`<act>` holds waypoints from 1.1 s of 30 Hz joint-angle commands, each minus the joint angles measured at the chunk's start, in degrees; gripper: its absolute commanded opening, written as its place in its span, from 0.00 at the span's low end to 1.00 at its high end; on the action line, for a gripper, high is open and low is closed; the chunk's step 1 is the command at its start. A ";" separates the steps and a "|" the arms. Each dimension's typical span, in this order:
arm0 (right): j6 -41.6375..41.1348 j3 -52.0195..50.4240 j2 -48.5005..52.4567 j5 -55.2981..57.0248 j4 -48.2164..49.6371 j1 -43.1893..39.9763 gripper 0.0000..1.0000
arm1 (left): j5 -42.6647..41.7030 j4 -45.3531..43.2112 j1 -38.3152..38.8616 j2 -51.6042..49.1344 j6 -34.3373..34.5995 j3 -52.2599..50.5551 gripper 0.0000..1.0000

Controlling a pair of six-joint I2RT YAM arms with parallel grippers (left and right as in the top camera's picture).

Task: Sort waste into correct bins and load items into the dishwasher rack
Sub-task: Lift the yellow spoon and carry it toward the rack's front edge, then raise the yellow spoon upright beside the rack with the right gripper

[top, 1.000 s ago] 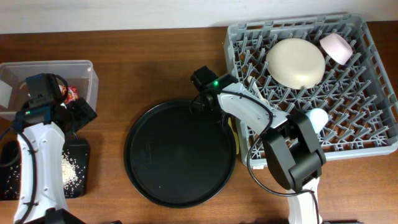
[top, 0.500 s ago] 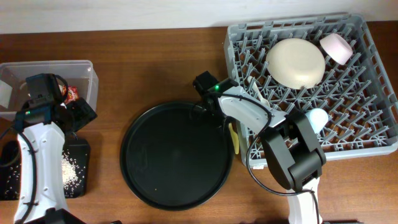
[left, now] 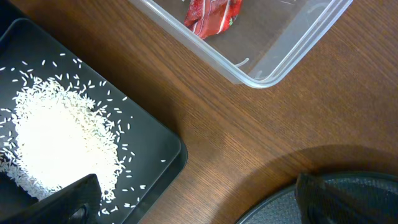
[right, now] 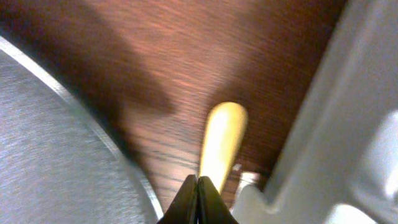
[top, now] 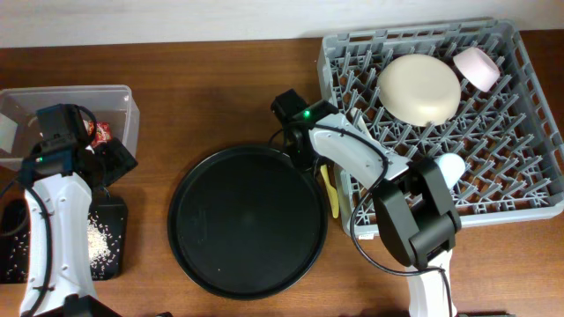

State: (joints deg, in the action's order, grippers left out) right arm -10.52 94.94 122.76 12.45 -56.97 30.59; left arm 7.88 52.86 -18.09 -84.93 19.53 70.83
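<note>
The grey dishwasher rack [top: 520, 141] fills the right side and holds a cream plate [top: 419, 88], a pink bowl [top: 477, 68] and a light blue cup [top: 451, 165]. A pale yellow utensil [top: 329, 192] lies on the wood between the rack and a round black tray [top: 242, 220]. My right gripper [top: 310, 161] is shut and empty, its tips [right: 198, 188] at the utensil's rounded end [right: 221, 134]. The clear box [top: 132, 110] holds the red wrapper [left: 211, 14]. Rice [left: 56, 140] lies in the shallow black tray [left: 169, 142]. My left gripper [left: 199, 205] hangs open above the wood beside that tray.
The round black tray's rim [right: 93, 134] runs close to the left of my right fingertips, and the rack's wall [right: 348, 124] stands close on the right. Bare wood lies between the clear box [left: 267, 78] and the round tray [left: 280, 205].
The round black tray has slid a little to the left, uncovering more of the yellow utensil. My right gripper stayed beside it. The left arm has not moved.
</note>
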 commanded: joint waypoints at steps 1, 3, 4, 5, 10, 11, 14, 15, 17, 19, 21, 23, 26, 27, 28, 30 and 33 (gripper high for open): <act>-4.00 0.85 0.37 3.93 -0.70 -1.57 0.06 | -0.15 -0.13 -0.09 -0.04 0.74 0.46 0.99; -6.14 0.31 0.42 4.00 -0.68 -2.40 0.06 | -0.15 -0.13 -0.09 -0.04 0.74 0.46 0.99; -6.43 0.00 0.42 4.35 -0.70 -2.80 0.06 | -0.17 -0.13 -0.09 -0.04 0.74 0.46 0.99; -6.51 -0.63 0.42 4.79 -0.72 -3.80 0.06 | -0.17 -0.13 -0.09 -0.04 0.74 0.46 0.99; -6.43 -1.03 0.42 5.25 -1.27 -5.27 0.07 | -0.15 -0.13 -0.09 -0.04 0.74 0.46 0.99; -6.40 -1.03 0.42 6.34 -1.46 -5.33 0.07 | -0.17 -0.13 -0.09 -0.04 0.74 0.46 0.99; -6.32 -1.03 0.42 6.75 -1.57 -5.62 0.07 | -0.17 -0.13 -0.09 -0.04 0.74 0.46 0.99; -6.34 -1.03 0.42 7.80 -1.60 -5.68 0.07 | -0.17 -0.13 -0.09 -0.04 0.74 0.46 0.99; -6.32 -1.03 0.42 9.03 -1.55 -6.27 0.07 | -0.15 -0.13 -0.09 -0.04 0.74 0.46 0.99; -6.34 -1.03 0.39 9.09 -1.55 -7.48 0.07 | -0.17 -0.13 -0.09 -0.04 0.74 0.46 0.99; -6.29 -1.03 0.39 6.73 -1.68 -8.87 0.07 | -0.15 -0.13 -0.09 -0.04 0.74 0.46 0.99; -6.25 -1.03 0.39 0.57 -1.73 -8.81 0.12 | -0.15 -0.13 -0.09 -0.04 0.74 0.46 0.99; -4.52 -1.03 0.39 -8.07 -0.42 -8.44 0.25 | -0.15 -0.11 -0.09 -0.04 0.74 0.48 0.99; -4.55 -1.03 0.42 -8.87 -0.04 -8.44 0.27 | -0.15 -0.13 -0.09 -0.04 0.74 0.46 0.99; -4.59 -1.03 0.39 -9.18 0.02 -8.44 0.28 | -0.15 -0.13 -0.09 -0.04 0.74 0.46 0.99; -5.03 -1.03 0.39 -11.76 0.22 -8.44 0.29 | -0.15 -0.13 -0.09 -0.04 0.74 0.46 0.99; -7.17 -1.77 0.42 -12.44 1.92 -8.37 0.30 | -0.15 -0.11 -0.09 -0.04 0.74 0.46 0.99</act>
State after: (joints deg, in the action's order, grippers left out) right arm -16.23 94.28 122.76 1.56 -56.10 22.57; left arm 7.88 52.86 -18.09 -84.93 19.53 70.83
